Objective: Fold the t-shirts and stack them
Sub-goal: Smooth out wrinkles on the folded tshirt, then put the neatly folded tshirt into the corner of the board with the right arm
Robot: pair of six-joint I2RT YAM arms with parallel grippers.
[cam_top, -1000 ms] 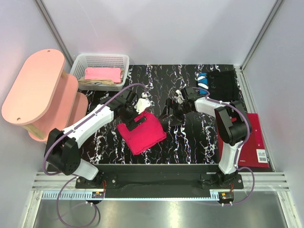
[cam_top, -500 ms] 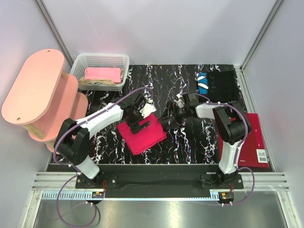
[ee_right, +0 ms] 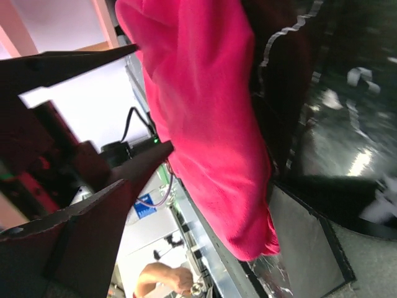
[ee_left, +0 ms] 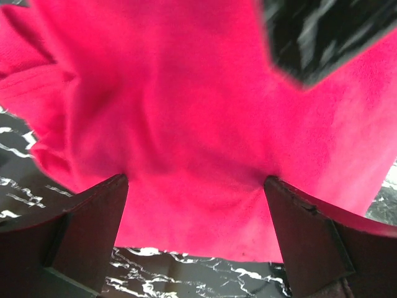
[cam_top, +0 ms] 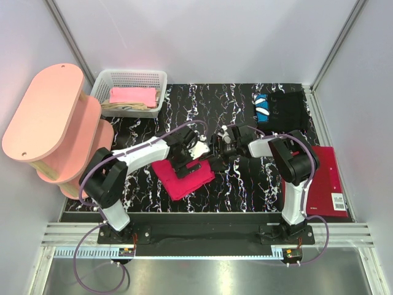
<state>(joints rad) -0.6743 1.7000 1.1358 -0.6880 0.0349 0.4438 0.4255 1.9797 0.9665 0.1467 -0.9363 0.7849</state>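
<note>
Near the middle of the table (cam_top: 245, 190), toward its near edge, the red tee (cam_top: 183, 178) is lying partly folded in a rough square, one corner pointing at the arm bases. The left gripper (cam_top: 191, 153) is hovering over the tee's far edge with its jaws standing wide apart; in the left wrist view the cloth is filling the gap between the fingers (ee_left: 93, 217), and they are not pinching it. The right gripper (cam_top: 222, 146) is reaching in at the tee's far right corner, jaws spread just as wide, and in its own view red cloth is bulging beside one finger without being clamped. In the far right corner of the table the black tee (cam_top: 287, 109) is lying flat, its blue-white patch (cam_top: 263, 108) facing left. At the far left corner the basket (cam_top: 129, 76) is holding the pink tee (cam_top: 132, 95) on top of a beige one (cam_top: 123, 108). A dark-red rectangle (cam_top: 328, 178) is lying along the right edge.
</note>
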